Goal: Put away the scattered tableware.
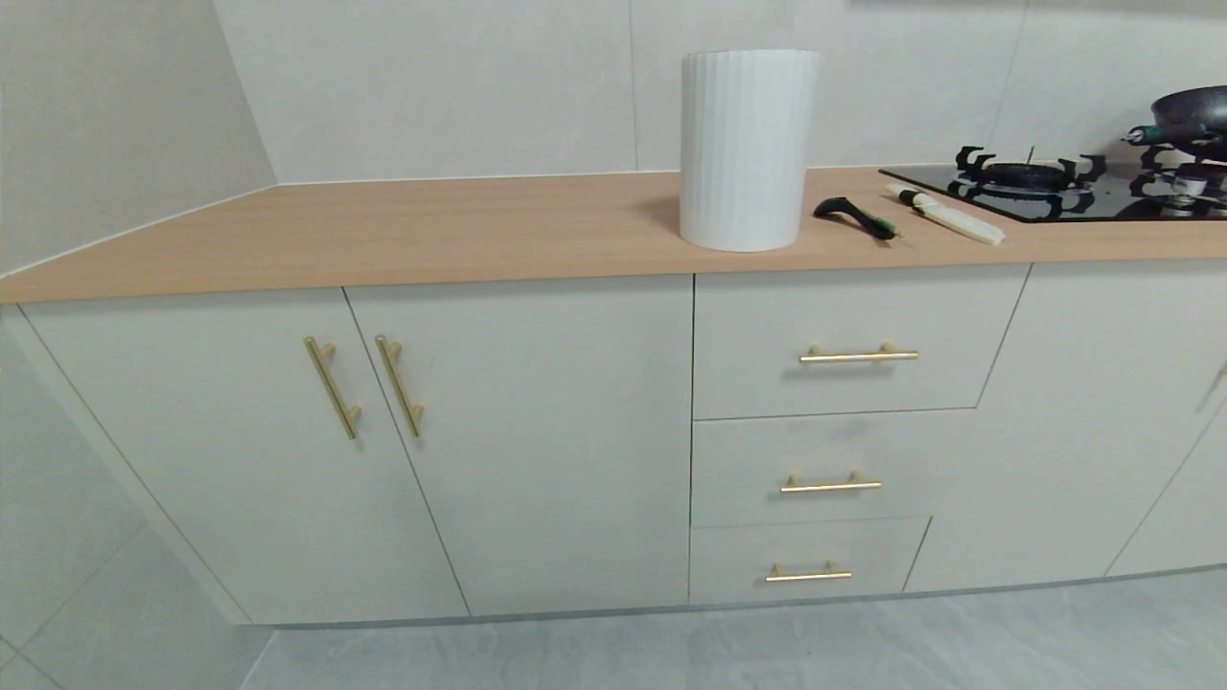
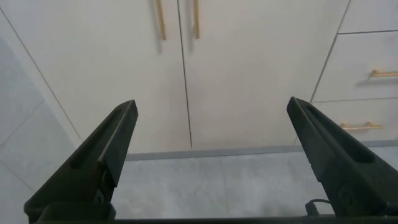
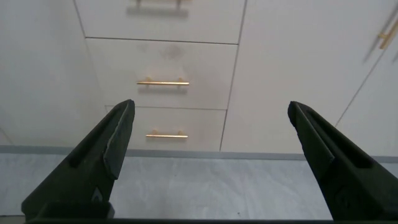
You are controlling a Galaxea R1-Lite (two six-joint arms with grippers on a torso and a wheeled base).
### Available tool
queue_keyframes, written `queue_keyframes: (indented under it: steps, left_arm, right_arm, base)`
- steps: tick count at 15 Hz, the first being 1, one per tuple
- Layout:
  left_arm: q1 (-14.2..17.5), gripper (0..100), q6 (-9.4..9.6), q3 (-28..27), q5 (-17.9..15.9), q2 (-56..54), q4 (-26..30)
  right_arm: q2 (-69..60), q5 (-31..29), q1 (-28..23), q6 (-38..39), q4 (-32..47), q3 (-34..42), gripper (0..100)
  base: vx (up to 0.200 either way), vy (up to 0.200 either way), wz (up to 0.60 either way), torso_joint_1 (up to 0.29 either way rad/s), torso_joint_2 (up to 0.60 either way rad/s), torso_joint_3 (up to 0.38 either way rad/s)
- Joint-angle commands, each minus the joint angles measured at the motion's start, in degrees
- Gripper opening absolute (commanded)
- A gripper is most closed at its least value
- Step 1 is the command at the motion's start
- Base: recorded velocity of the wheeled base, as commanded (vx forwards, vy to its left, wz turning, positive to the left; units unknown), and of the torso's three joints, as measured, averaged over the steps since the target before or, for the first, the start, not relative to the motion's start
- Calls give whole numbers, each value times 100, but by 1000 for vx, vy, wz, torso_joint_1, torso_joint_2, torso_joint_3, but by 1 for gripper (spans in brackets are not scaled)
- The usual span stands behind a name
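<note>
Cropped by the right edge of the head view: dark pan (image 1: pixel 1193 110) and hob (image 1: pixel 1064 187) on the bench (image 1: pixel 431 230). Too small to identify: black utensil (image 1: pixel 856 217) with a green end, and pale long utensil (image 1: pixel 944 214) just beside it. Hidden behind its own wall: inside of the white ribbed container (image 1: pixel 746 149). Cut off by the wrist views' edges: rear of left tool (image 2: pixel 211 104) and of right tool (image 3: pixel 211 106).
</note>
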Motion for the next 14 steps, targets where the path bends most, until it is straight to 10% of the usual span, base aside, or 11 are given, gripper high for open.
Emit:
queue_keyframes:
  steps: [1,14]
  left_arm:
    - [3,100,2,0,3,2,-2]
    - [3,100,-25,0,12,2,-2]
  right_arm:
    - [9,4,5,-1,1,0,100]
    - [9,4,5,-10,1,0,100]
  base:
    - [0,0,0,0,0,0]
    - [77,0,0,2,1,0]
